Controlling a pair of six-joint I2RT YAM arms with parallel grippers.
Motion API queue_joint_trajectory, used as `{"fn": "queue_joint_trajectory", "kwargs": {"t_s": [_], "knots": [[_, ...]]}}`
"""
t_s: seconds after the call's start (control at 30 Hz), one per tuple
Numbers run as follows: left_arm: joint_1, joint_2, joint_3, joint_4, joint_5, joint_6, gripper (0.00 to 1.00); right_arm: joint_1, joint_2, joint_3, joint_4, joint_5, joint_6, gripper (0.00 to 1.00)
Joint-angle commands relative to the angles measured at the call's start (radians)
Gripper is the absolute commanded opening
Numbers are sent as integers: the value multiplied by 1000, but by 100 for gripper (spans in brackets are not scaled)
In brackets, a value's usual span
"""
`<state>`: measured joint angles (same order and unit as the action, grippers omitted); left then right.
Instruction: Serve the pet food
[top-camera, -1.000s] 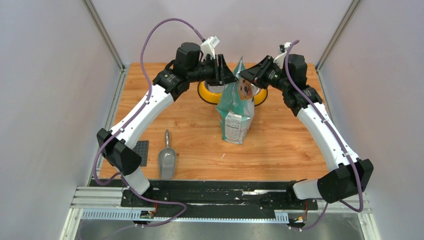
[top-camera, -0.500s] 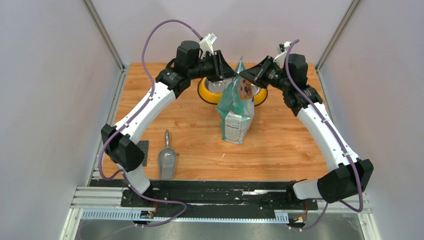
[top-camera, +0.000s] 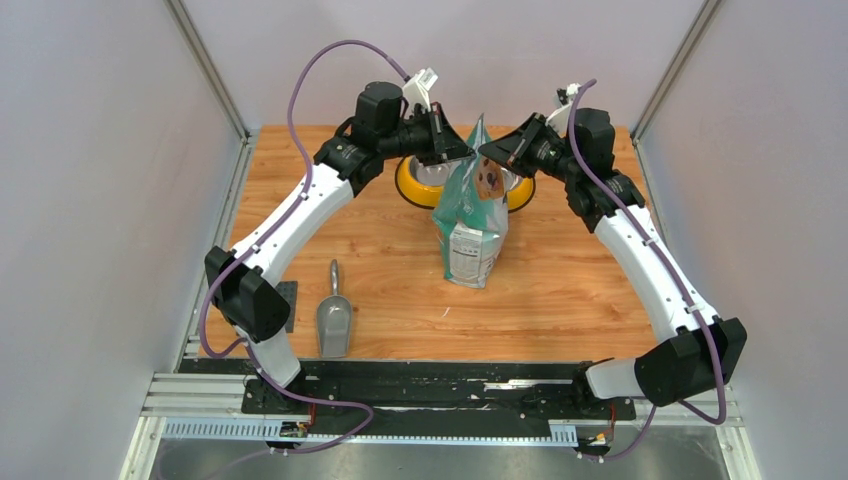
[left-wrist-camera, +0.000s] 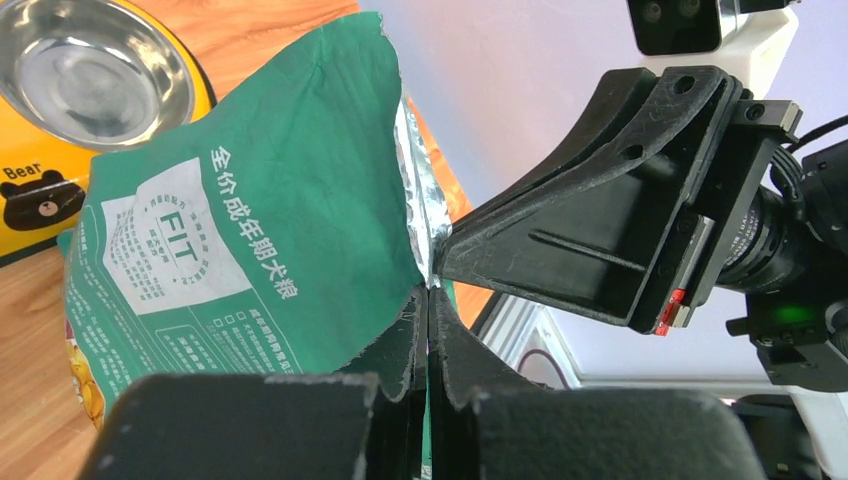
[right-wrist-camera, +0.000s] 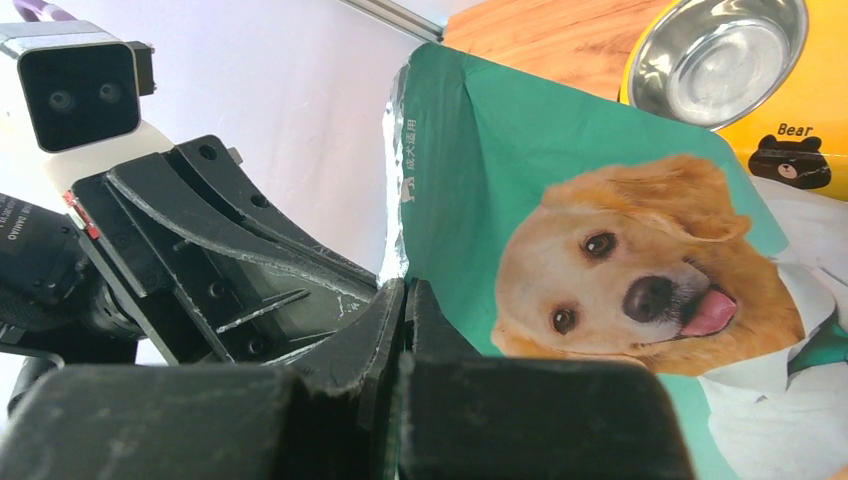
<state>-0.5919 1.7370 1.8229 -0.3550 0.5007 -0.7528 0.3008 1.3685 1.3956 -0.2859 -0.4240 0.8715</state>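
The teal-green pouch (top-camera: 472, 215) with the golden retriever stands upright mid-table. My left gripper (top-camera: 462, 150) is shut on the left side of its torn top edge. My right gripper (top-camera: 490, 152) is shut on the right side of it. In the left wrist view my gripper (left-wrist-camera: 428, 300) pinches the pouch (left-wrist-camera: 250, 200) edge, tip to tip with the right gripper (left-wrist-camera: 600, 230). In the right wrist view my gripper (right-wrist-camera: 405, 295) pinches the pouch (right-wrist-camera: 600, 250) beside the left gripper (right-wrist-camera: 220, 240). The kibble is hidden inside the pouch.
The yellow double feeder (top-camera: 412, 186) stands just behind the pouch; its steel bowls show in the wrist views (left-wrist-camera: 95, 75) (right-wrist-camera: 715, 55). The grey scoop (top-camera: 333, 320) lies at the near left, beside a dark plate (top-camera: 283, 300). Grey walls stand on both sides.
The left arm's elbow and wrist have shifted slightly toward the back. Both grippers have closed on the pouch top, and the pouch stands where it was.
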Motion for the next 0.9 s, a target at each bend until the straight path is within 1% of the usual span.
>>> {"fn": "queue_joint_trajectory", "kwargs": {"t_s": [0.0, 0.2, 0.53, 0.6, 0.7, 0.73, 0.8, 0.87], "knots": [[9, -36, 46, -30, -36, 46, 0, 3, -10, 48, -58, 53, -62, 0], [12, -83, 15, -34, -124, 81, 0, 5, -16, 79, -121, 129, -101, 0], [14, -102, -3, -47, -176, 86, 0, 11, 0, 122, -201, 233, -165, 0], [14, -102, -4, -46, -173, 92, 0, 14, 3, 126, -206, 241, -173, 0], [14, -99, -4, -50, -160, 102, 0, 14, 6, 140, -202, 190, -171, 0], [14, -96, -4, -50, -149, 104, 0, 15, 3, 140, -192, 166, -167, 8], [14, -92, -5, -53, -138, 104, 0, 14, -13, 128, -155, 113, -146, 35], [15, -90, -10, -53, -128, 100, 0, 14, -33, 108, -111, 68, -114, 55]]}}
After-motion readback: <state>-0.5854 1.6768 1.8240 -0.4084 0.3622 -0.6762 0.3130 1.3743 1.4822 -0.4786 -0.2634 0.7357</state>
